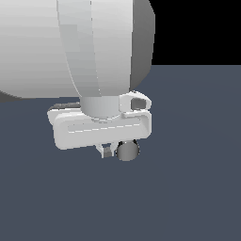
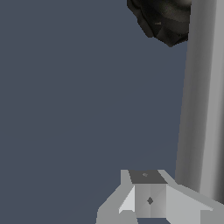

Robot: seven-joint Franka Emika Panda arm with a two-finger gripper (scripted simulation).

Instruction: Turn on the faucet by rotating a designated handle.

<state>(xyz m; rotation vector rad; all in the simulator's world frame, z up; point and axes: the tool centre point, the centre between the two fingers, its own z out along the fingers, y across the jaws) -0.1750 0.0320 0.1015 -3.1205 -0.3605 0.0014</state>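
- I see the handle [image 2: 202, 96] in the wrist view as a shiny chrome cylindrical bar, smooth, with soft lengthwise streaks of light and shade along it.
- In the exterior view I see only its round grey end [image 1: 127, 150], peeping out just under the white body of the end effector.
- The faucet's black ridged round base [image 2: 164, 19] shows in the wrist view as a dark, lumpy, faceted mass, touching the far end of the chrome bar.
- The end effector [image 1: 109, 151] is a blocky matt white and grey part; one squared grey finger [image 2: 148, 197] with a small dark mark on its face lies just beside the bar.
- I cannot tell whether that finger touches the bar, and I cannot tell whether the end effector is released or clenched, as I make out only one finger clearly.
- The table [image 1: 197, 188] is a flat, even slate-blue surface with no texture, spreading out under everything.
- The arm's large pale rounded link [image 1: 70, 42] fills the upper part of the exterior view and the end effector's white body below it hides most of the faucet from me there.
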